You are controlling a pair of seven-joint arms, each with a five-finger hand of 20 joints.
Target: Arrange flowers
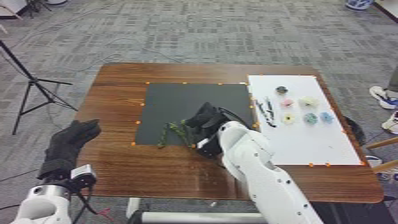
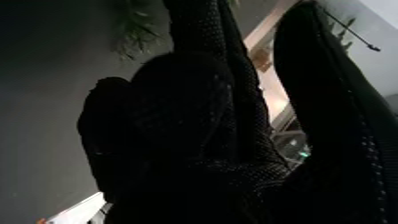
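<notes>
Right hand (image 1: pixel 207 120) part-open, no grip seen; beside stems (image 1: pixel 180 132). Risk: low sideways sweep could drag stems across mat (image 1: pixel 173 100).

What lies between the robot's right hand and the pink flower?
In the head view, thin dark pieces on the white sheet, beyond a strip of black mat.
</notes>
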